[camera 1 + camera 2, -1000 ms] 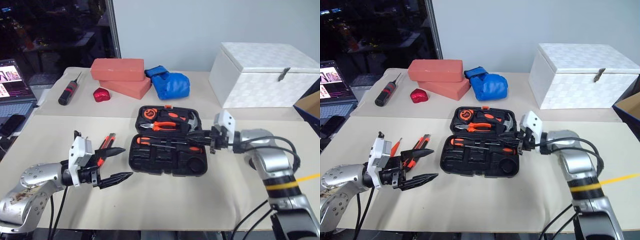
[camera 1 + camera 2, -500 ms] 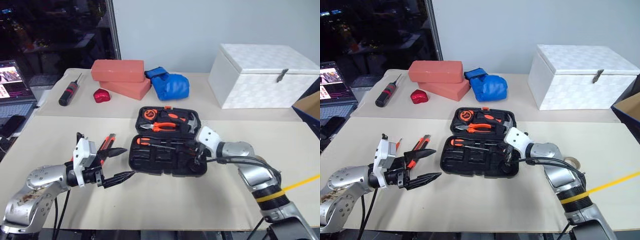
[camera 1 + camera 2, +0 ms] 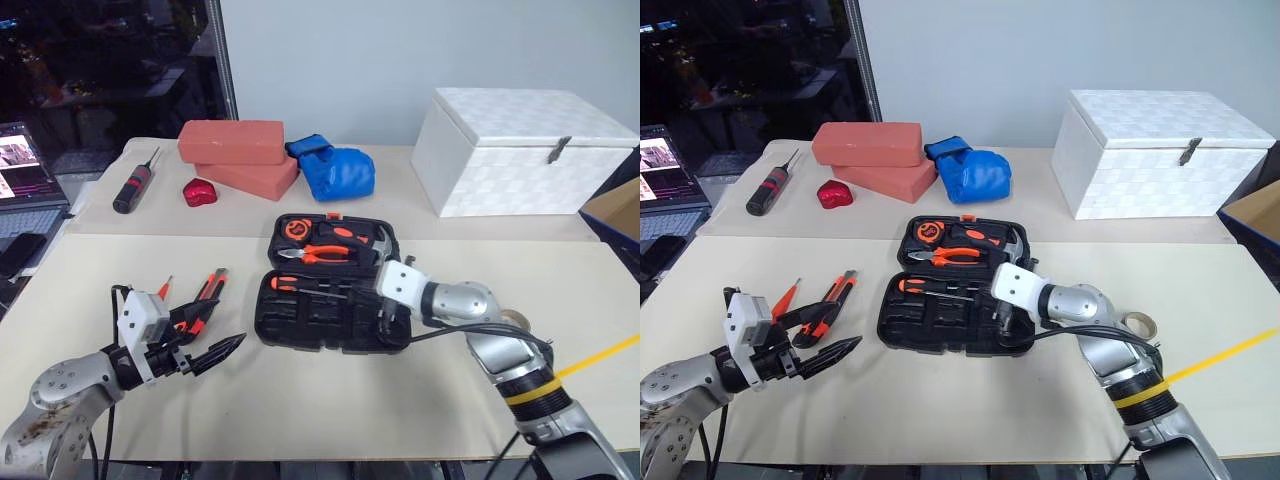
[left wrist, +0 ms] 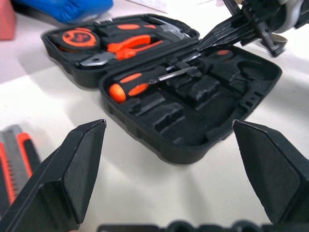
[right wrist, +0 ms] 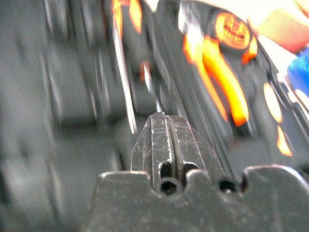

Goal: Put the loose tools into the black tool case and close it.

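**Left gripper sits nearest the loose tools, with the case off to its right**

The beige table (image 3: 330,400) carries everything here. The black tool case (image 3: 335,320) lies open and flat at the table's middle, its lid half further from the robot holding pliers (image 3: 325,250) and a tape measure (image 3: 297,229), its near half holding two orange-handled screwdrivers (image 3: 300,285) already seated in recesses, several recesses bare.

Over on the robot's left, the loose tools (image 3: 820,312) lie on the tabletop well apart from the case: a utility knife (image 3: 832,303) and a slim screwdriver (image 3: 786,298) side by side, long axes running roughly away from the robot with a slight tilt to the right.

The left gripper (image 3: 815,340) hangs just at the near end of those tools, fingers spread wide and holding nothing, pointing across toward the case. That makes it clearly the nearer arm; the tools lie just beyond and to the outside of its fingertips, so my read is that it needs to turn back toward them.

The right gripper (image 3: 385,318) is over the case's near half at its right end, fingers pressed together and holding nothing that I can see; the wrist view shows them shut above a seated screwdriver's shaft.
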`<state>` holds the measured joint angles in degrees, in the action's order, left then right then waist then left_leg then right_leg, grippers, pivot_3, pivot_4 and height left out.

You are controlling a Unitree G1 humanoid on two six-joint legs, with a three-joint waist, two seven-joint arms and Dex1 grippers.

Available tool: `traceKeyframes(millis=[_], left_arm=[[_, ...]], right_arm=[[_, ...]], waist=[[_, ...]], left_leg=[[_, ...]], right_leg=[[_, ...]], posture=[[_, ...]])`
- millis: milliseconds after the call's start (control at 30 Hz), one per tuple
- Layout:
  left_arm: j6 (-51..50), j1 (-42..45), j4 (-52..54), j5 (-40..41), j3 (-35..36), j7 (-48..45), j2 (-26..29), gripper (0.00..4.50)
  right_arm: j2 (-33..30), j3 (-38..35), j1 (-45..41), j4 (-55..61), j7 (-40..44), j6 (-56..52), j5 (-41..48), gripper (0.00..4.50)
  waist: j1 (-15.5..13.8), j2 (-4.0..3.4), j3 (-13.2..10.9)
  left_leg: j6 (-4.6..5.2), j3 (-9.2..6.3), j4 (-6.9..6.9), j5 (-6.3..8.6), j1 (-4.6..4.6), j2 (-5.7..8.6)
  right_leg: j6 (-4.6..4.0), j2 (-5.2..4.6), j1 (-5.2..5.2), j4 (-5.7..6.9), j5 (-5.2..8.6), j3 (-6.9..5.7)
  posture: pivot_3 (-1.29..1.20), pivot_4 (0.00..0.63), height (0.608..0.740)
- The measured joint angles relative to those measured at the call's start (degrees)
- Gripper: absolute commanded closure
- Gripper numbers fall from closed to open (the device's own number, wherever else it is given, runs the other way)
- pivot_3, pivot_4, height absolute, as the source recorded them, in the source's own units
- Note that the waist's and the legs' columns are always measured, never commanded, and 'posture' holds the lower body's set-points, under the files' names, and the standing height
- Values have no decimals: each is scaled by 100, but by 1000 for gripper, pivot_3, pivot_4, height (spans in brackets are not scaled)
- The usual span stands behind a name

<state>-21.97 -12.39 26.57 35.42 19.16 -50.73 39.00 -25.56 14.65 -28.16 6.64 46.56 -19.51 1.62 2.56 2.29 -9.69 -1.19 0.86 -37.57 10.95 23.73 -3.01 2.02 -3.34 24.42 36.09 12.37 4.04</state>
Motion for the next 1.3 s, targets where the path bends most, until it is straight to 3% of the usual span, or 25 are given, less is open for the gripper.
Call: traceKeyframes(millis=[167, 467, 633, 767, 833, 933, 967, 1033, 1200, 1300], left_arm=[[-131, -164, 95, 219, 135, -7, 33, 0], [-339, -327, 420, 750, 260, -632, 593, 0], [-345, -149, 407, 743, 248, -625, 621, 0], [-352, -132, 378, 648, 250, -362, 564, 0], [-471, -63, 277, 614, 334, 92, 375, 0], [-882, 12, 45, 548, 593, 890, 246, 0], [-1187, 81, -26, 546, 704, 1253, 248, 0], [-1516, 183, -174, 549, 880, 1634, 251, 0], [-2228, 763, -912, 376, 1055, 2404, 426, 0], [-2477, 1008, -1208, 145, 911, 2553, 645, 0]], right_arm=[[63, 96, 135, 27, -225, -466, -85, 4482], [-197, 335, 170, 188, -294, -801, -297, 4482], [-500, 1020, -254, -244, -52, 45, -986, 4482], [-518, 1027, -243, -475, -88, 577, -1175, 4482], [-250, 597, 12, -499, -163, 644, -795, 4482], [206, -101, 386, -251, 155, 370, 630, 4482], [148, -403, 418, 89, 496, -68, 1345, 3910], [-112, -790, 434, 521, 794, -272, 1902, 3448], [-809, -1189, 919, 1433, 1471, -605, 2822, 1747], [-987, -1323, 1026, 1632, 1474, -681, 3013, 645]], waist=[[-45, -1, -3], [-27, 0, -5], [2, 19, 7], [6, 46, 24], [-6, 53, 25], [-8, 53, -16], [-9, 40, -41], [-14, 37, -43], [-39, 42, -44], [-3, 42, -44]], left_leg=[[-1, 8, 0, 0, 13, 2], [0, 16, 39, 0, 7, 2], [-2, 18, 43, 1, -43, 1], [-40, 17, 53, 24, -69, 0], [-36, 15, 55, 21, -63, 0], [-1, 14, 57, -2, -35, -1], [0, 14, 57, -2, -34, -1], [0, 8, 58, -2, -40, -3], [-2, 3, 79, 0, -28, 0], [-6, 8, 79, 3, -23, 0]], right_leg=[[1, -10, 11, -12, 3, -3], [-9, -8, 31, -9, 8, -1], [-10, -9, -10, -26, 10, 0], [-15, -11, -13, -32, 13, 0], [-15, -11, -16, -28, 13, -1], [-17, -6, -1, -7, 2, -1], [-16, -6, -2, -6, 2, -1], [-5, -3, -8, -4, 7, -6], [2, -3, -1, -7, 38, -11], [3, -5, 6, -9, 37, -10]], posture=[[0, 150, 740], [0, 150, 740], [0, 150, 740], [0, 150, 740], [0, 150, 740], [0, 150, 740], [0, 150, 740], [0, 150, 740], [0, 150, 740], [0, 150, 740]])
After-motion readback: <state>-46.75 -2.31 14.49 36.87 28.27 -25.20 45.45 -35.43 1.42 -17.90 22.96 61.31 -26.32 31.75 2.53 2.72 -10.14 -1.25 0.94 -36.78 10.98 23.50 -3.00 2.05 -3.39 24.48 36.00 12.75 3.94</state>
